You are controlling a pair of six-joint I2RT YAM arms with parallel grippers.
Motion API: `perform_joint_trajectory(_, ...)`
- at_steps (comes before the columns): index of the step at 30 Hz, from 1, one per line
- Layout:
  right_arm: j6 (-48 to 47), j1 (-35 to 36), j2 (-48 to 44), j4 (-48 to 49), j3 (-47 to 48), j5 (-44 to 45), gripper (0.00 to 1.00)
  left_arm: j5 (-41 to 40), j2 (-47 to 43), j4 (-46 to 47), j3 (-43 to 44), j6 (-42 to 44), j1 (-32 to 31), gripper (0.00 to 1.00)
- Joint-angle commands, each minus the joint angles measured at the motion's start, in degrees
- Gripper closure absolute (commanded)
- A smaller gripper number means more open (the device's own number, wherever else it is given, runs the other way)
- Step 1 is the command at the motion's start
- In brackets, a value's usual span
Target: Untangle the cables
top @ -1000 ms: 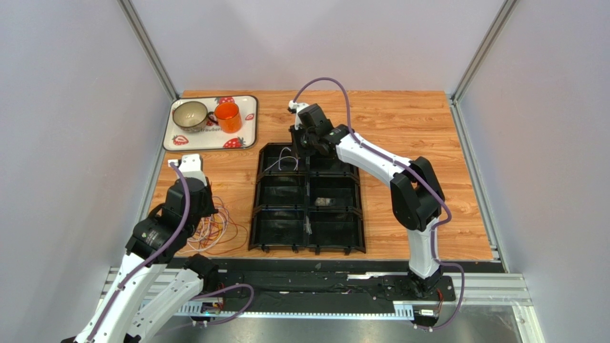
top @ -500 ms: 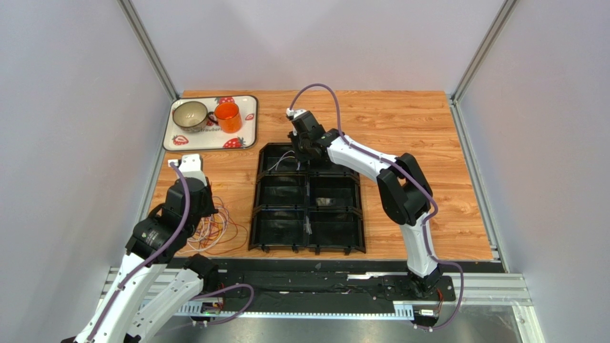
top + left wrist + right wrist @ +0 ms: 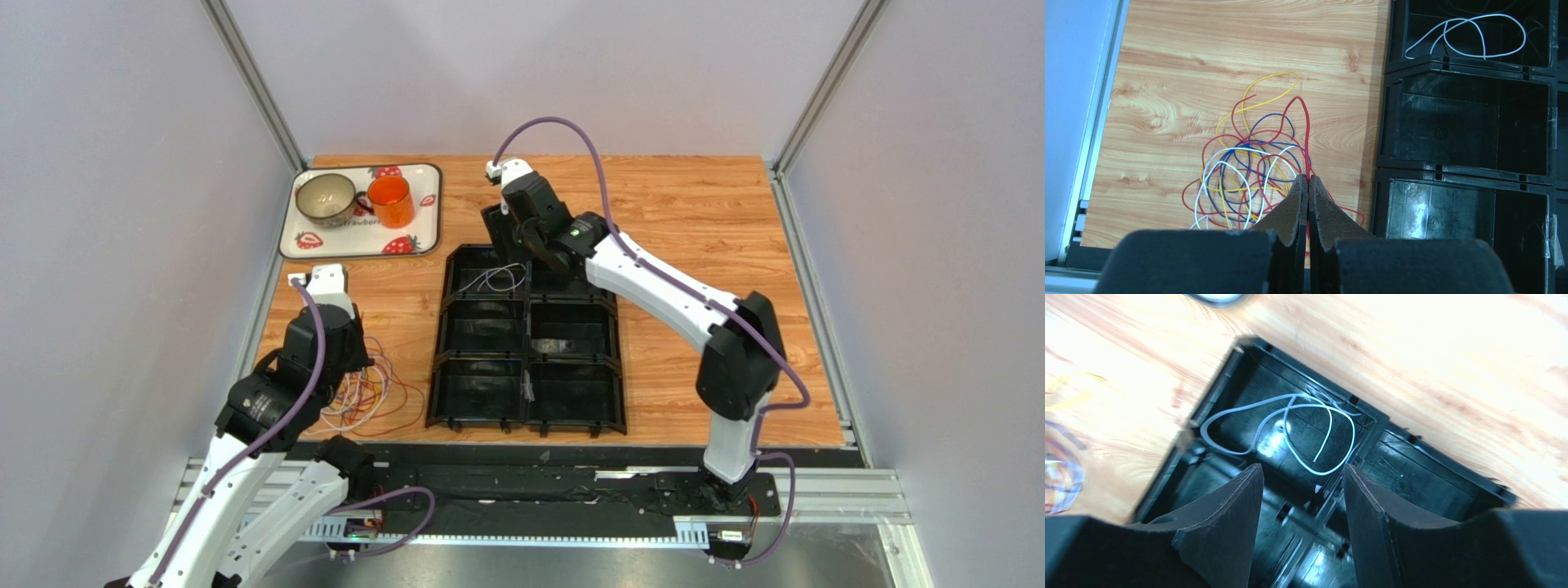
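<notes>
Separation looks partway: a white cable point(image 3: 1290, 425) lies in the tray's point(image 3: 1468, 61) far-left compartment under the released right hand point(image 3: 1303, 471). The left hand point(image 3: 1309, 184) clenches the red cable point(image 3: 1306, 135) in the tangle point(image 3: 1241, 177) on the desk point(image 3: 1229, 61), which next wants a slow pull clear.

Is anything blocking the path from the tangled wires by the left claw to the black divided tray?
Nothing visible does. Only bare wooden table lies between the tangle of thin coloured wires and the black divided tray; the left claw is shut on the red wire.
</notes>
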Motion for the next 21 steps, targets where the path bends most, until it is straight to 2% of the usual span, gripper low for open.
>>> perform_joint_trajectory(1, 0.6, 0.6, -10.0, -0.5, -3.1, 2.6, 0.44, 0.8, 0.9, 1.8, 1.5, 0.0, 0.3, 1.0)
perform_joint_trajectory(4, 2.9, 0.6, -15.8, -0.4, -7.9, 0.6, 0.44, 0.7, 3.1, 1.5, 4.7, -0.1, 0.3, 1.0)
perform_joint_trajectory(10, 5.2, 0.9, -25.0, 0.6, -14.5, -6.5, 0.44, -0.4, 12.2, 2.8, 22.8, 5.4, 0.3, 1.0)
perform_joint_trajectory(13, 5.7, 1.1, -28.6, 1.7, -16.2, -7.8, 0.43, -0.6, 20.4, 2.4, 38.8, 8.9, 0.3, 1.0)
perform_joint_trajectory(14, 5.9, 1.2, -29.2, 1.8, -16.3, -7.9, 0.43, -0.3, 22.7, 0.6, 49.6, 10.0, 0.3, 1.0)
perform_joint_trajectory(16, 6.1, 1.1, -31.1, 1.9, -16.7, -8.0, 0.42, 3.5, 30.0, -1.4, 61.2, 11.2, 0.3, 1.0)
perform_joint_trajectory(17, 6.3, 1.1, -31.6, 1.8, -16.8, -8.2, 0.42, 4.9, 32.0, -2.2, 71.0, 11.8, 0.3, 1.0)
perform_joint_trajectory(19, 6.6, 1.1, -33.7, 1.6, -17.4, -8.6, 0.42, 8.2, 35.6, -1.8, 77.1, 11.9, 0.3, 1.0)
perform_joint_trajectory(21, 6.6, 1.1, -35.5, 2.3, -18.2, -9.2, 0.41, 11.0, 34.9, 1.3, 77.9, 12.3, 0.3, 1.0)
